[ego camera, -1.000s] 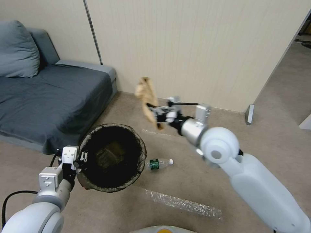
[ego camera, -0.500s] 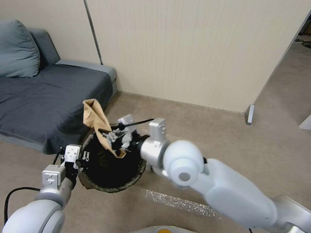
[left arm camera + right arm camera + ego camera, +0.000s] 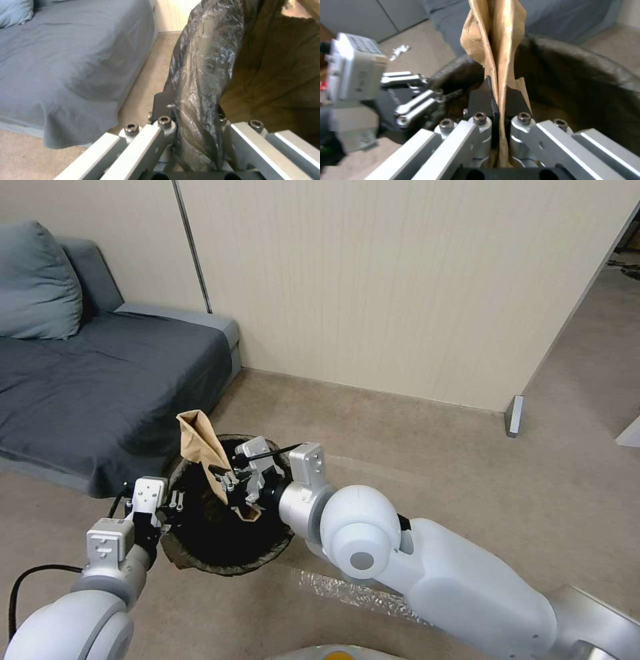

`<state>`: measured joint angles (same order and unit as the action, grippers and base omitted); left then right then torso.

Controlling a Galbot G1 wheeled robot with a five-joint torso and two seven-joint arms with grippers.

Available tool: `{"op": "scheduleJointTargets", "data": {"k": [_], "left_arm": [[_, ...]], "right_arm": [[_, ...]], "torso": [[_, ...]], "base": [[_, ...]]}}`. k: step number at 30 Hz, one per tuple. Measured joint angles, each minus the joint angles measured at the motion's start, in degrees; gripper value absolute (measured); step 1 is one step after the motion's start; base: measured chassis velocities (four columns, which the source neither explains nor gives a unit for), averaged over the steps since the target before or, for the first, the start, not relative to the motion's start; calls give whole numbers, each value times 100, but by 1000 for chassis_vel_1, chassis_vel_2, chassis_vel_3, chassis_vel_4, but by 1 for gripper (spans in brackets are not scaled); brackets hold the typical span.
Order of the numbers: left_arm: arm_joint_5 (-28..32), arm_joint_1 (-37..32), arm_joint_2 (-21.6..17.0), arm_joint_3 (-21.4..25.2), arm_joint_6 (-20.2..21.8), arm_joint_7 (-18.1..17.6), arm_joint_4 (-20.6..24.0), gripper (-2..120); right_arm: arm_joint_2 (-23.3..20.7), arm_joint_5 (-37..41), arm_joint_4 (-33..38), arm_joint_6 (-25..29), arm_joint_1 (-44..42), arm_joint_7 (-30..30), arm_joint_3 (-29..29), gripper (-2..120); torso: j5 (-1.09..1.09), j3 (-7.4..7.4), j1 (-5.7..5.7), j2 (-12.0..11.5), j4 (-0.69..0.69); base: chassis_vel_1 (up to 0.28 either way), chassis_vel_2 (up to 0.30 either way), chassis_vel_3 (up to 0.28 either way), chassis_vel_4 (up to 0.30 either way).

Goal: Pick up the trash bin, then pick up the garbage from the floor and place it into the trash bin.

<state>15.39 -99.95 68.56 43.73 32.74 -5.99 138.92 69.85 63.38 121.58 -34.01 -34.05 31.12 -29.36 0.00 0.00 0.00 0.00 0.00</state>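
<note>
The right gripper (image 3: 233, 483) hangs over the open mouth of the small round trash bin with its dark plastic liner (image 3: 179, 553), its jaws closed tight on a crumpled brown paper bag (image 3: 203, 447) that runs between them, its longer part standing above the bin's rim and its shorter end dipping inside. The left gripper (image 3: 170, 503) pinches the near-left rim of the bin, liner and wall clamped between its fingers (image 3: 163, 105), beside a grey sofa (image 3: 100, 380) on beige carpet (image 3: 500, 493)

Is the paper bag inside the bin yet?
Not yet. The right gripper holds the paper bag over the bin; its top sticks above the rim.
</note>
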Motion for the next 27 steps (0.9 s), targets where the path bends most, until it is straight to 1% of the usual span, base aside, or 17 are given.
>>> {"op": "scheduleJointTargets", "data": {"k": [2, 3, 6, 7, 8, 11, 12, 14, 15, 16, 17, 18, 19, 22, 23, 26, 27], "left_arm": [[-8, -14, 1, 0, 0, 4, 5, 3], [-8, -14, 1, 0, 0, 4, 5, 3], [-3, -14, -11, 12, -2, 9, 16, 3], [2, -7, -13, 16, -2, 9, 16, 3], [2, -7, -13, 16, -2, 9, 16, 3], [4, 14, -17, 25, -4, 10, 15, 3], [4, 14, -17, 25, -4, 10, 15, 3], [5, 19, -16, 32, -5, 11, 11, 3], [5, 19, -16, 32, -5, 11, 11, 3], [7, 27, -16, 37, -6, 11, 7, 3], [8, 29, -16, 38, -6, 11, 7, 3], [11, 36, -17, 41, -7, 11, 4, 3], [11, 36, -17, 41, -7, 11, 4, 3], [22, 35, -9, 43, -8, 13, 2, 3], [22, 35, -9, 43, -8, 13, 2, 3], [35, 36, -7, 47, -9, 13, 0, 3], [35, 36, -7, 47, -9, 13, 0, 3]], "right_arm": [[6, -275, -32, -27, -43, -16, -29, 7], [6, -275, -32, -27, -43, -16, -29, 7], [8, -433, -33, -42, -80, -20, -45, 22], [14, -434, -25, -52, -81, -9, -25, 27], [14, -434, -25, -52, -81, -9, -25, 27], [17, -409, 15, -124, -80, 45, 102, 41], [17, -409, 15, -124, -80, 45, 102, 41], [-2, -353, 35, -189, -73, 99, 147, 49], [-2, -353, 35, -189, -73, 99, 147, 49], [-23, -294, 65, -215, -63, 133, 171, 58], [-27, -289, 70, -217, -62, 138, 174, 59], [-41, -269, 89, -221, -58, 141, 178, 64], [-41, -269, 89, -221, -58, 141, 178, 64], [-42, -222, 178, -220, -47, 141, 214, 81], [-42, -222, 178, -220, -47, 141, 214, 81], [-85, -144, 329, -214, -20, 140, 330, 96], [-85, -144, 329, -214, -20, 140, 330, 96]], "torso": [[0, 0, 0, 0, 0], [0, 0, 0, 0, 0], [0, 0, 0, 0, 0], [0, 0, 0, 0, 0], [0, 0, 0, 0, 0], [0, 0, 0, 0, 0], [0, 0, 0, 0, 0], [0, 0, 0, 0, 0], [0, 0, 0, 0, 0], [0, 0, 0, 0, 0], [0, 0, 0, 0, 0], [0, 0, 0, 0, 0], [0, 0, 0, 0, 0], [0, 0, 0, 0, 0], [0, 0, 0, 0, 0], [0, 0, 0, 0, 1], [0, 0, 0, 0, 1]], "base": [[0, 0, 0, 0], [0, 0, 0, 0], [0, 0, 0, 0], [0, 0, 0, 0], [0, 0, 0, 0], [0, 0, 0, 0], [0, 0, 0, 0], [0, 0, 0, 0], [0, 0, 0, 0], [0, 0, 0, 0], [0, 0, 0, 0], [0, 0, 0, 0], [0, 0, 0, 0], [0, 0, 0, 0], [0, 0, 0, 0], [0, 0, 0, 0], [0, 0, 0, 0]]}}
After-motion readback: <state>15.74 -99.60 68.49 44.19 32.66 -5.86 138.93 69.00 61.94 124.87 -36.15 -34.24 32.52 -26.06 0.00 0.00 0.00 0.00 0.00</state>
